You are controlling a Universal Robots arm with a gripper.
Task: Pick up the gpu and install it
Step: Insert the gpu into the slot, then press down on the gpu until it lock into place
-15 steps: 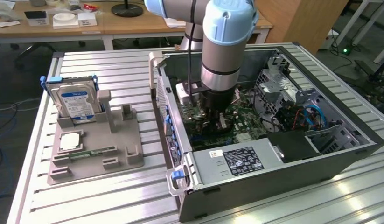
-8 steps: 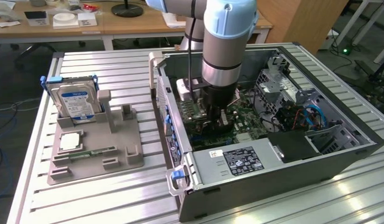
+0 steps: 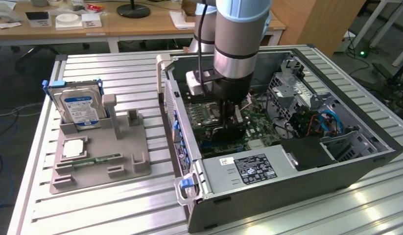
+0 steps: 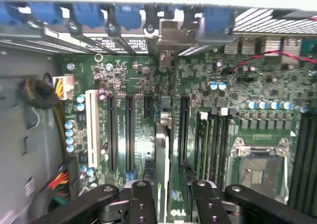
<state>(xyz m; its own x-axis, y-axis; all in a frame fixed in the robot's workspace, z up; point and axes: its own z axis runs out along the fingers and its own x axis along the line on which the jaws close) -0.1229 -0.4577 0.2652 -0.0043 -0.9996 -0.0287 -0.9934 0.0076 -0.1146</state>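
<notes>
Gpu point(image 4: 161, 169) going into the case!
We see our end effector point(image 4: 168, 196) clamped on it above the motherboard point(image 4: 133, 115); seating needs slot alignment.

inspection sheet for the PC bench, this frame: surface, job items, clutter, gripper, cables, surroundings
Surface: ribbed metal table, carrying an open PC case and a grey parts holder.
Job's things: gpu held edge-on between the fingers, above the motherboard expansion slots.
Clutter: hard drive upright in the holder; CPU and RAM strip lying flat on it.
Grippers: gripper inside the case, closed on the gpu.
Cables: blue cables by the drive bays; yellow-black bundle at the board edge.
Surroundings: wooden desks behind, with small items.
</notes>
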